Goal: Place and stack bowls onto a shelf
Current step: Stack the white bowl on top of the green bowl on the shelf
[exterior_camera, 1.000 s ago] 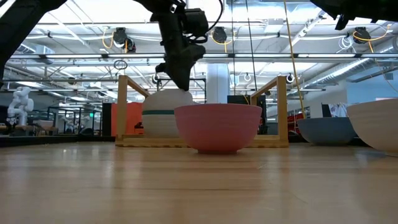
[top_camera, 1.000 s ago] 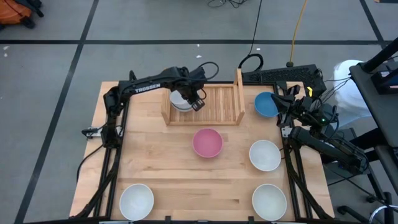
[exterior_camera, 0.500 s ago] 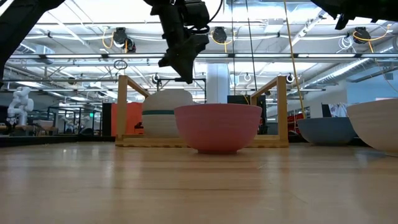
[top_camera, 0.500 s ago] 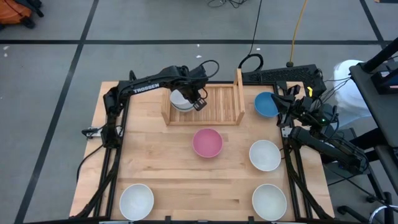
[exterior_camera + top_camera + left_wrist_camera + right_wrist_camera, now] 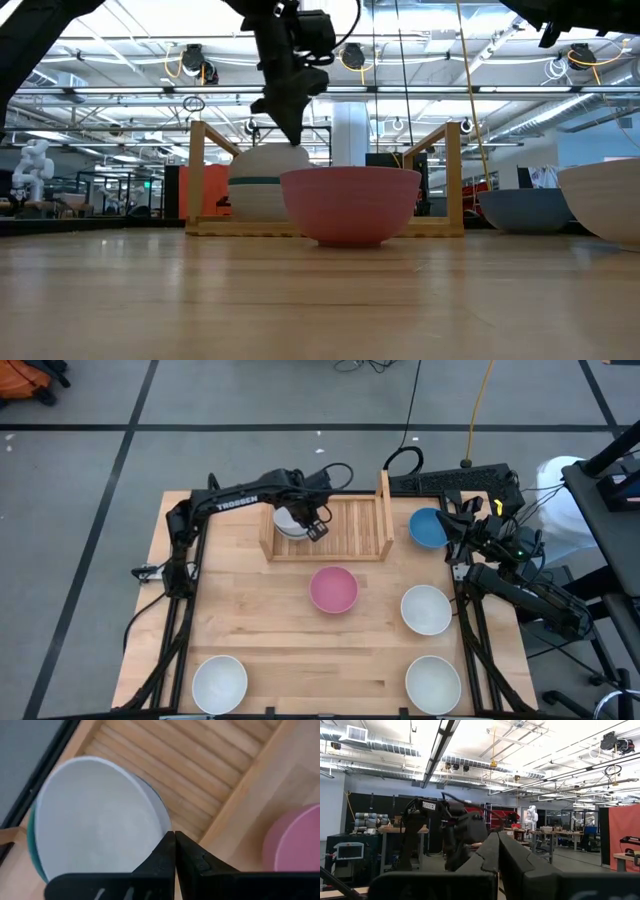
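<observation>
A stack with a white bowl nested in a teal bowl stands on the slats at the left end of the wooden shelf. My left gripper is shut, pointing down at the top bowl's rim on the side toward the shelf's middle. The pink bowl sits on the table in front of the shelf. The blue bowl sits right of the shelf. My right gripper is shut and waits at the table's right edge, facing the room. My left gripper has its shut fingertips at the top white bowl's rim, coming from above and pointing down. I cannot tell whether they touch the rim or stand just over it. The stack rests on the shelf's slats.
Two white bowls sit on the table's right side and one at the near left corner. The shelf's right half is bare slats between its upright side boards.
My left gripper rose a little above the stacked bowls, then came back down to the top bowl's rim, ending slightly farther toward the table's left. The bowls have stayed where they were.
</observation>
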Robot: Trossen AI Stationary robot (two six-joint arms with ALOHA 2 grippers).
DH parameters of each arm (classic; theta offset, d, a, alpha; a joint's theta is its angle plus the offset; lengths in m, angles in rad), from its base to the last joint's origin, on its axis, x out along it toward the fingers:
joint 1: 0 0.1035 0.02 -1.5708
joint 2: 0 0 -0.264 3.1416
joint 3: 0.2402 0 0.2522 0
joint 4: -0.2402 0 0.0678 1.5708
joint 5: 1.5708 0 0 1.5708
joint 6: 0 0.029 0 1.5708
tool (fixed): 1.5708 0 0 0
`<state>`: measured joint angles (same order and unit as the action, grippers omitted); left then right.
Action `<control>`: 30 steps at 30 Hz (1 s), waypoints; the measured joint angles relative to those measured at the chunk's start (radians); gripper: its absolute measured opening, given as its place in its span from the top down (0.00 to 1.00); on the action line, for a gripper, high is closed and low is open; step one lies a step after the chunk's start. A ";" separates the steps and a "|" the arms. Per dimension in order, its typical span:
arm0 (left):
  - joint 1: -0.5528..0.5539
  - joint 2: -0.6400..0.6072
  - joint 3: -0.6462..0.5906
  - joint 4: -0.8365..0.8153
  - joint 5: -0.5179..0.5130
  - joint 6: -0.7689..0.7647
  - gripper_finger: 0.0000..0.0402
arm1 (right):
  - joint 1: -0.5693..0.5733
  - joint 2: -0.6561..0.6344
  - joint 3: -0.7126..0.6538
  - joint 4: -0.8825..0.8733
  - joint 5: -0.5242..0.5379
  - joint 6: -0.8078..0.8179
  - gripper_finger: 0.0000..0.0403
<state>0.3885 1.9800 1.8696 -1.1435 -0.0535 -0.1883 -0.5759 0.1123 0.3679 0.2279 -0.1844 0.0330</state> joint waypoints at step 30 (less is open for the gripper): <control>-0.029 0.001 0.051 -0.015 -0.084 0.022 1.00 | 0.000 0.000 0.000 0.015 0.000 0.000 1.00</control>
<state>0.3592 1.9808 1.9205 -1.1583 -0.1373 -0.1665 -0.5762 0.1120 0.3679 0.2428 -0.1844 0.0334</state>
